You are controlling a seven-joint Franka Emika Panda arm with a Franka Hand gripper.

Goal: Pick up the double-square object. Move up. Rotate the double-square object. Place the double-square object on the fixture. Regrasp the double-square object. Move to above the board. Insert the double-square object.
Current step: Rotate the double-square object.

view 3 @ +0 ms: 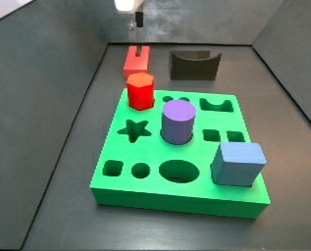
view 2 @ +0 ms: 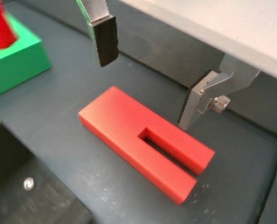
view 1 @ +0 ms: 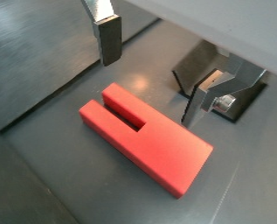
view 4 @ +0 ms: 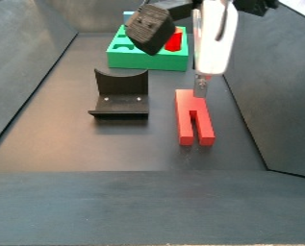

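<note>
The double-square object (view 4: 193, 117), one long red block slotted at one end, lies flat on the dark floor beside the one fixture (view 4: 118, 93), not touching it. The gripper (view 4: 201, 85) hangs well above the block's middle, its two fingers (view 1: 109, 42) spread apart on nothing. On the one green board (view 3: 184, 149) stand three pieces: a red hexagonal prism (view 3: 140, 91), a purple cylinder (view 3: 178, 123) and a blue cube (view 3: 240, 163).
</note>
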